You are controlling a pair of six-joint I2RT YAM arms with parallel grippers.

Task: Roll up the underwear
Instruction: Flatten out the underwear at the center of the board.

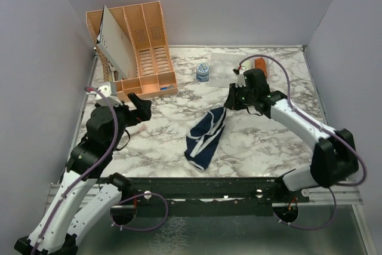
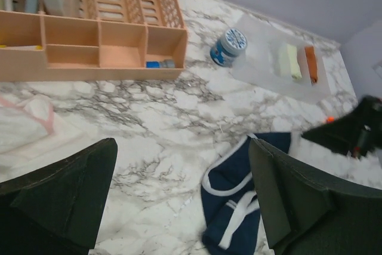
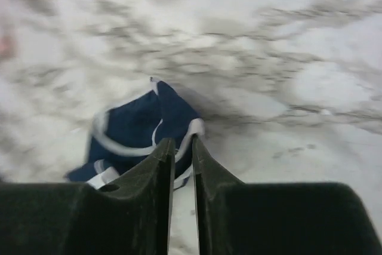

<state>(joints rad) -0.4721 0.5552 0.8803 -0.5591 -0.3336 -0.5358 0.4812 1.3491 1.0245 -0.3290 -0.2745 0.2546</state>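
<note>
The navy blue underwear (image 1: 206, 137) with white trim lies crumpled mid-table, stretched up toward my right gripper (image 1: 228, 103). In the right wrist view the gripper (image 3: 183, 144) is shut on the upper edge of the navy cloth (image 3: 128, 129), the white hem pinched between the fingers. The whitish-pink underwear (image 2: 30, 117) with pink edging lies flat at the left, partly under my left arm (image 1: 136, 128). My left gripper (image 1: 140, 107) hovers open and empty; in its wrist view (image 2: 182, 189) the navy underwear (image 2: 230, 198) lies by its right finger.
An orange divided organizer (image 1: 140, 46) stands at the back left. A blue-and-white jar (image 1: 203, 73) sits beside a clear tray (image 1: 230, 67) holding a cream bundle (image 2: 290, 63) and a rust-orange bundle (image 2: 310, 64). Walls close in on the left, back and right.
</note>
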